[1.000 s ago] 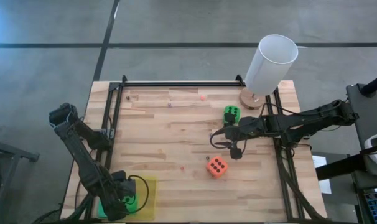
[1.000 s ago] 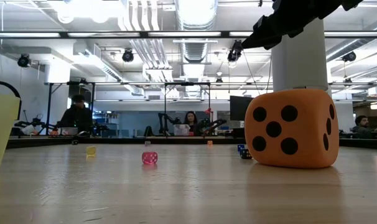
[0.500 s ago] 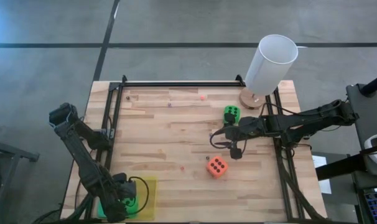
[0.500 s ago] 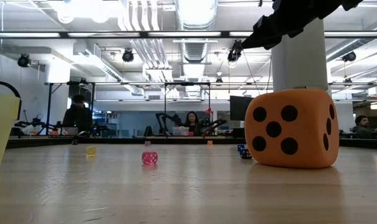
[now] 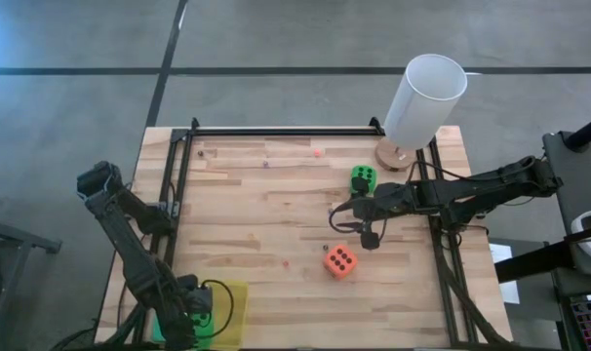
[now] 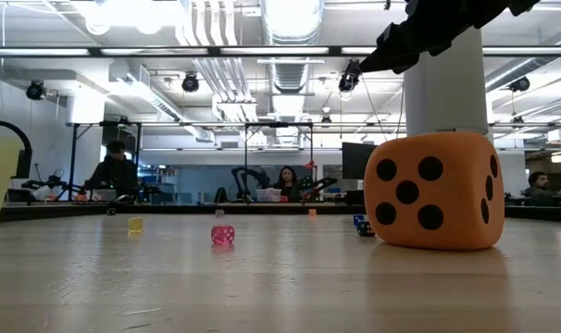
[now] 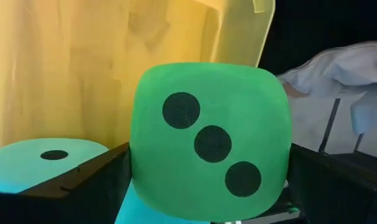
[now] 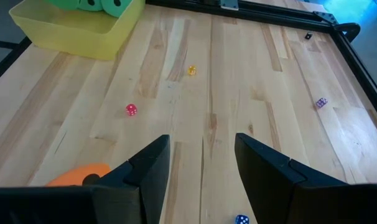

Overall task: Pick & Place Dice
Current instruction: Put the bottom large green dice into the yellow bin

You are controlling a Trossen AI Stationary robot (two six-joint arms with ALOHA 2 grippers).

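My left gripper (image 5: pixel 194 320) is at the table's near left corner, inside a yellow bin (image 5: pixel 231 310), open around a green die (image 7: pixel 207 143) whose three-pip face points at the wrist camera. A teal die (image 7: pixel 51 155) lies in the bin beside it. My right gripper (image 5: pixel 367 234) is open and empty above the table's middle right, its fingers (image 8: pixel 151 165) apart. An orange-red die (image 5: pixel 339 260) sits on the table just nearer than it, and shows large in the low view (image 6: pixel 433 190). A second green die (image 5: pixel 363 178) rests on the table near a white cylinder (image 5: pixel 424 100). My left gripper has the green die between its two open fingers, one on each opposite side (image 7: pixel 137 180). The fingers come from above into the bin. The die sits square between the fingers by the teal die; whether it rests on anything, I cannot tell.
The white cylinder stands upright on a round wooden base (image 5: pixel 393 154) at the far right. Tiny dice lie scattered on the table: pink (image 6: pixel 222 234), yellow (image 6: pixel 135 223), blue (image 6: pixel 359 222). A black frame rail (image 5: pixel 276 131) runs along the far edge. People sit in the room beyond.
My left gripper has gone a little toward the table's near edge. In the low view the yellow bin's wall has shifted slightly toward the left.
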